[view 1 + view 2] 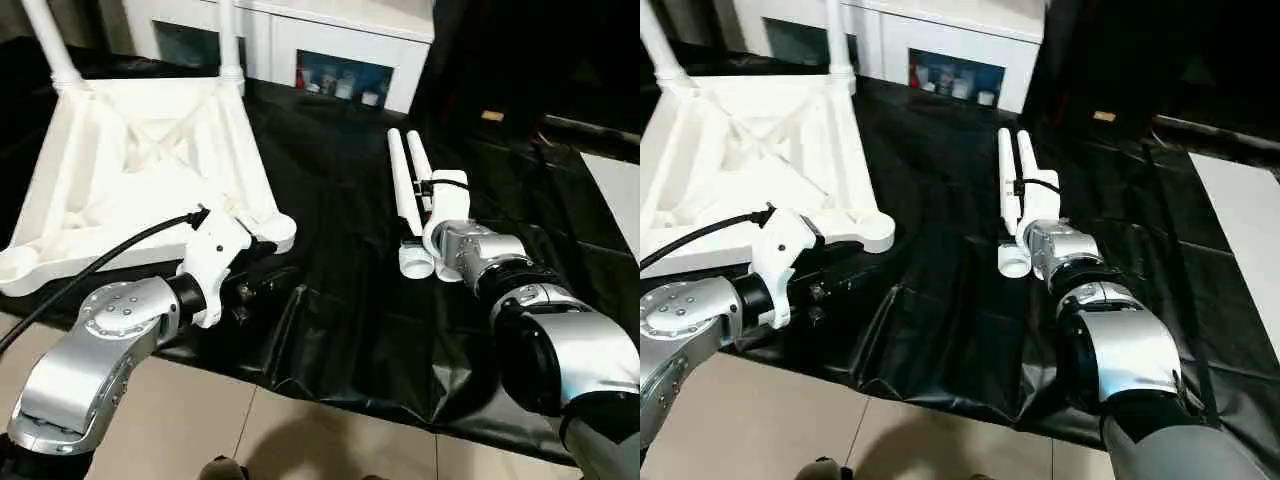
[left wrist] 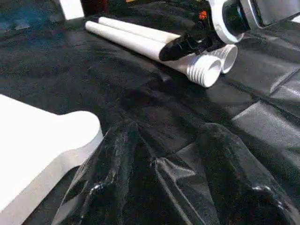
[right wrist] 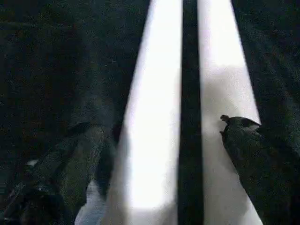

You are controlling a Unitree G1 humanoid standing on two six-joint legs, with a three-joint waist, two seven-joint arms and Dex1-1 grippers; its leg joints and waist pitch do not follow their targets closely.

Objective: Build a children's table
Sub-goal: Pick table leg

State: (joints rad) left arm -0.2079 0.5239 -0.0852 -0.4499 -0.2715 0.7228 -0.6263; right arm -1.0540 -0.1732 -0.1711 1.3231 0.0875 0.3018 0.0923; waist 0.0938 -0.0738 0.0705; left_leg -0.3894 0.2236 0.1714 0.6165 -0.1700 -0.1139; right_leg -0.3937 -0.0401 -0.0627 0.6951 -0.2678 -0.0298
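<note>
Leg pick-up stage, by the look of it. Table top (image 1: 130,170) lay upside down on the black sheet (image 1: 340,300), ribbed underside up, toward the robot's left. Two legs already stood upright in the far corner sockets: one (image 1: 50,45) at the far left corner, another (image 1: 228,40) at the far right corner. Near corner socket (image 1: 275,232) still empty, likewise the other near one (image 1: 20,265).

Remaining two legs lay side by side on the sheet to the robot's right, threaded ends toward the robot: left leg of the pair (image 1: 1008,210), right one (image 1: 1028,170) touching or nearly touching it.

Right gripper (image 3: 180,140) poised low over the loose pair, spread very wide, one finger (image 3: 70,159) outside the left leg, the other finger (image 3: 253,154) over the right leg. Nothing clamped; whether the fingers touched the tubes, not clear.

Left gripper (image 1: 262,282) rested low on the sheet just beside the near empty socket, about half open, holding nothing visible.

Next move, judged: settle on a single leg rather than straddling both, then close; round tapered tube likely to roll or slip against its neighbour. After that, lift and bring the threaded end to an empty near socket.

Surface: glossy black plastic sheeting, creased and puckered near the robot's edge, over pale floor tiles (image 1: 300,430). Beyond: white cabinet (image 1: 330,40) with glass doors, small items inside. Dark surroundings at far right.
</note>
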